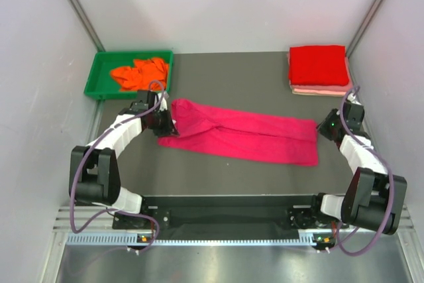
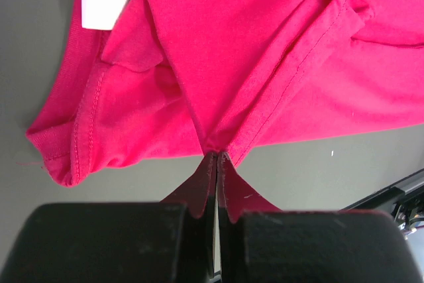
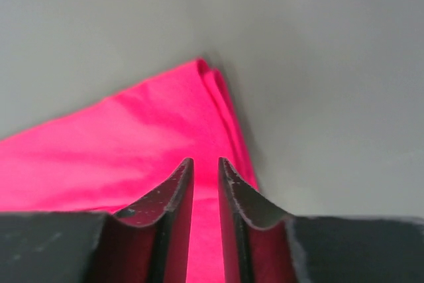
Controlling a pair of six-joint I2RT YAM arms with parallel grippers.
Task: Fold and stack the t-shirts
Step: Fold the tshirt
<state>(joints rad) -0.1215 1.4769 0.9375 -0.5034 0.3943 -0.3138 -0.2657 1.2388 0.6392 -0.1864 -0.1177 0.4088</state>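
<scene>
Two pincers: I am keeping my left pincer (image 1: 171, 122) at the left end of the magenta-pink shirt (image 1: 245, 134) and my right pincer (image 1: 321, 127) at its right end.
Left pincer: I am clenching it on a bit of the magenta-pink shirt. My two fingers (image 2: 195, 193) are pressing together, with the cloth pulling up into a little point between their tips.
Right pincer: I am holding its fingers (image 3: 175, 190) a little apart, just over the right end of the same shirt. They are not squeezing anything. I cannot tell if they are touching the cloth.
Magenta-pink shirt: it is lying as a long folded strip across the middle of the table (image 1: 232, 74), going from left to right.
White label (image 2: 106, 1): it is showing by the neck edge, at the end my left pincer is gripping.
Red shirt (image 1: 318, 64): it is sitting folded in the far right corner, on top of the pale pink shirt (image 1: 321, 89).
Orange shirt (image 1: 139, 74): it is lying crumpled in the green tray (image 1: 91, 83) at the far left.
</scene>
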